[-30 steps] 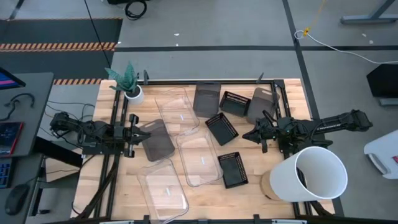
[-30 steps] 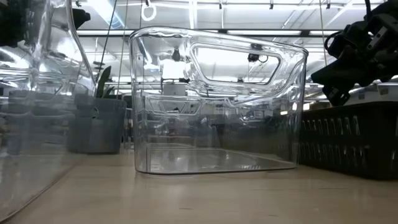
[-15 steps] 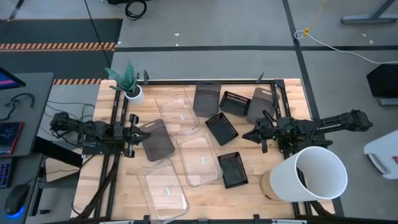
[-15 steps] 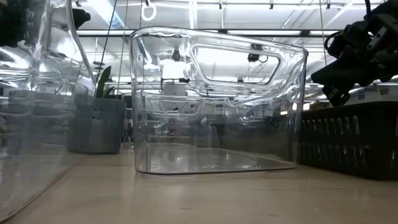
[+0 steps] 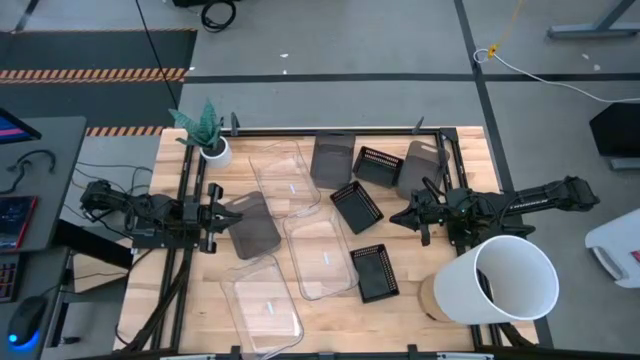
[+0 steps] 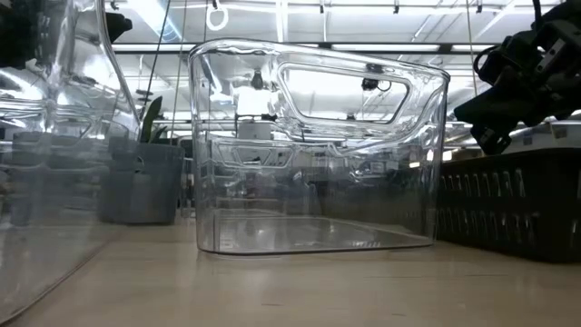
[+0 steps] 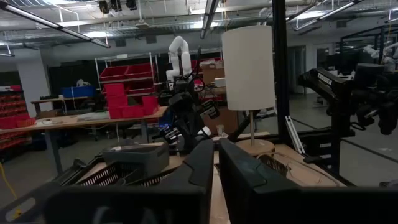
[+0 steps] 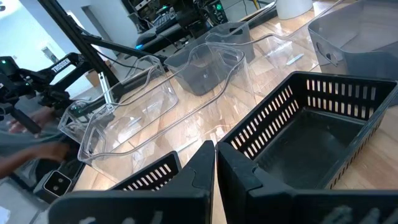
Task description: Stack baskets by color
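Baskets lie spread over the wooden table. Three are clear point(image 5: 288, 176) point(image 5: 320, 256) point(image 5: 262, 304), three smoky grey point(image 5: 253, 223) point(image 5: 332, 158) point(image 5: 418, 168), three black and slatted point(image 5: 378, 165) point(image 5: 356, 205) point(image 5: 373, 272). Each rests on its base; none is stacked. My left gripper point(image 5: 224, 215) hangs shut at the left, by the left edge of a grey basket; in its wrist view the fingers point(image 7: 216, 163) close on nothing. My right gripper point(image 5: 408, 216) hangs shut at the right, just right of the middle black basket point(image 8: 323, 134), its fingers point(image 8: 216, 163) closing on nothing.
A big white lamp stands upright at the near right corner, close to my right arm. A small potted plant point(image 5: 212, 148) stands at the far left corner. Black frame rails point(image 5: 186, 180) point(image 5: 447, 150) run along both sides. The low view is filled by a clear basket point(image 6: 318, 150).
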`<state>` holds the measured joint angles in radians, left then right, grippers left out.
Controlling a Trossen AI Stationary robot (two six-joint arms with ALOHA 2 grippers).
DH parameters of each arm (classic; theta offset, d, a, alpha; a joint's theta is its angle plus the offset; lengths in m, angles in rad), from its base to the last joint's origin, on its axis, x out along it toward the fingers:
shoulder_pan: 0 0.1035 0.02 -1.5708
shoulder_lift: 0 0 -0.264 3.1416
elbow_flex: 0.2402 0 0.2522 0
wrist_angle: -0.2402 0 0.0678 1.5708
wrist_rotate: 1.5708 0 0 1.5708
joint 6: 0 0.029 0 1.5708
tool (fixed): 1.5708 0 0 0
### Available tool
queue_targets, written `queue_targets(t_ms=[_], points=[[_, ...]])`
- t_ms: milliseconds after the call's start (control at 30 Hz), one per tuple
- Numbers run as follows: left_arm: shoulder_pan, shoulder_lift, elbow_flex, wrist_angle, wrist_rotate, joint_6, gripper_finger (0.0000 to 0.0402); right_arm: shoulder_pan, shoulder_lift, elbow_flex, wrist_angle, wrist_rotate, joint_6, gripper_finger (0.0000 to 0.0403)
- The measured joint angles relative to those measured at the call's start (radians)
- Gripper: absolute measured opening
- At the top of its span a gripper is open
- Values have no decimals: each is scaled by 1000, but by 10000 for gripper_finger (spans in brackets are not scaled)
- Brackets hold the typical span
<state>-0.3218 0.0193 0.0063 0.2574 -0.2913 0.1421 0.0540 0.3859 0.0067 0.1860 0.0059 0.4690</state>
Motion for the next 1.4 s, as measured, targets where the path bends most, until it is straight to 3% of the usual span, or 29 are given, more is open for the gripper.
queue_targets(t_ms=[467, 700, 833, 1067, 1200, 1400], points=[[-1, 0, 0, 0, 0, -29, 35, 0, 0, 0, 0, 0, 0, 23], [-8, 0, 0, -7, 14, -551, 31, 0, 0, 0, 0, 0, 0, 23], [-8, 0, 0, -33, 153, -687, 25, 0, 0, 0, 0, 0, 0, 23], [-8, 0, 0, -39, 434, -761, 28, 0, 0, 0, 0, 0, 0, 23], [-8, 0, 0, -39, 522, -725, 27, 0, 0, 0, 0, 0, 0, 23], [-8, 0, 0, -39, 536, -665, 12, 0, 0, 0, 0, 0, 0, 23]])
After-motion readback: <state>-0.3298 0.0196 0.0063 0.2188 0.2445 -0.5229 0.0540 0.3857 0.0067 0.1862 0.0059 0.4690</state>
